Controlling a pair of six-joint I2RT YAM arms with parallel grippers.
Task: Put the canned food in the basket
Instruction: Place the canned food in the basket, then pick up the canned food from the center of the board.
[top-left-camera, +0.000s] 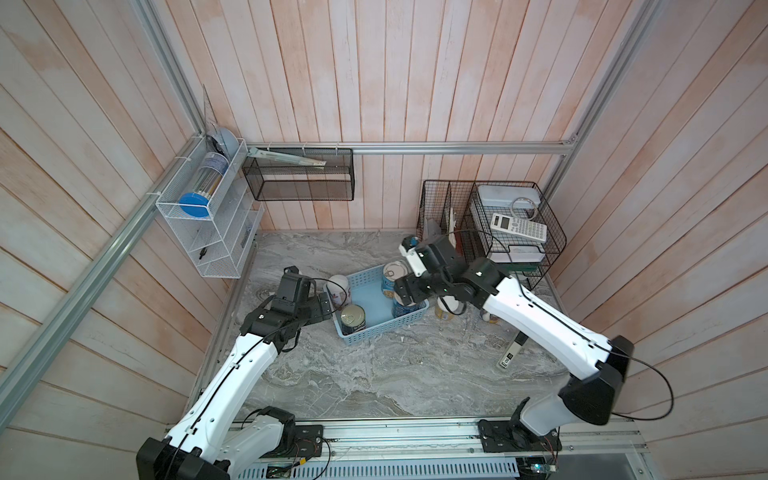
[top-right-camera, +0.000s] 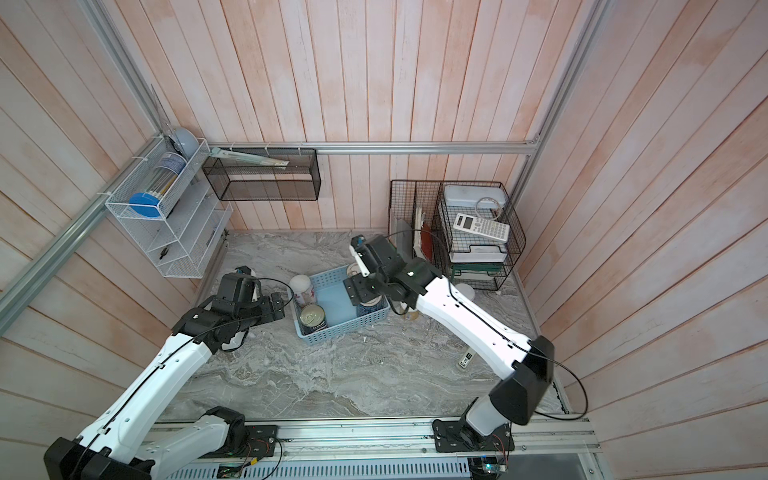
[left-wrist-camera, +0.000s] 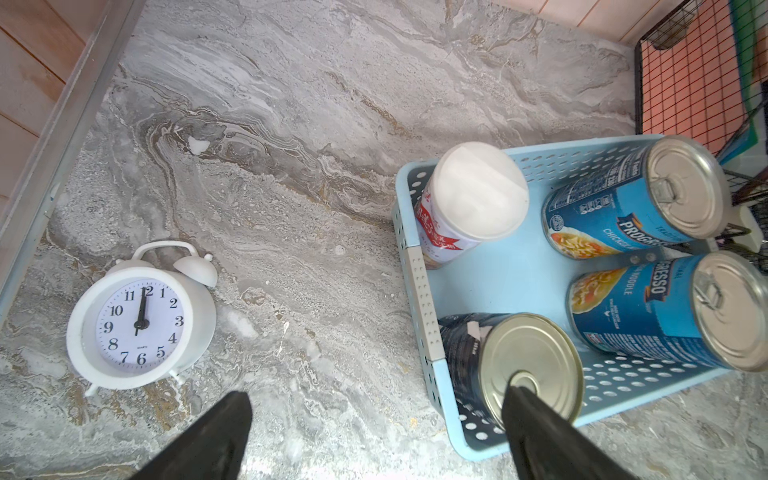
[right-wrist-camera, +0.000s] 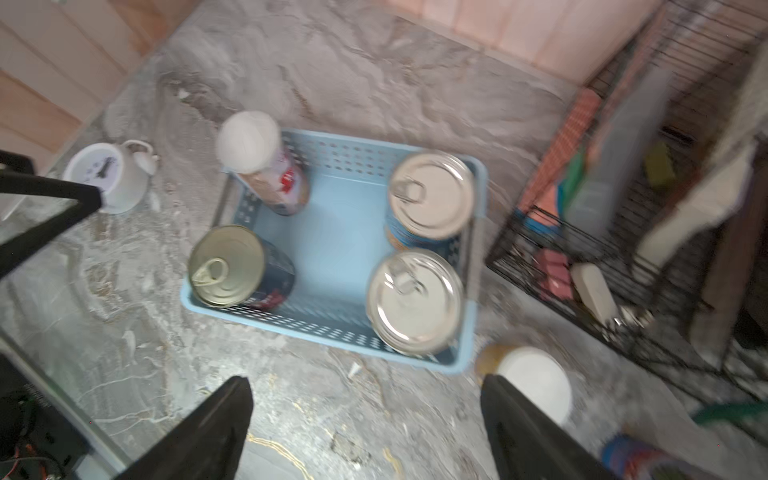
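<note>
My left jaws open, empty, beside basket (left-wrist-camera: 419, 291) holding four cans (left-wrist-camera: 536, 365). My right jaws open, empty; white-lidded can (right-wrist-camera: 536, 382) outside basket, just beside them.

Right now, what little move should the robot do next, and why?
Probably swing the right gripper over the white-lidded can and close on it. That can stands on the table outside the basket, right beside the gripper's open, empty jaws.
</note>
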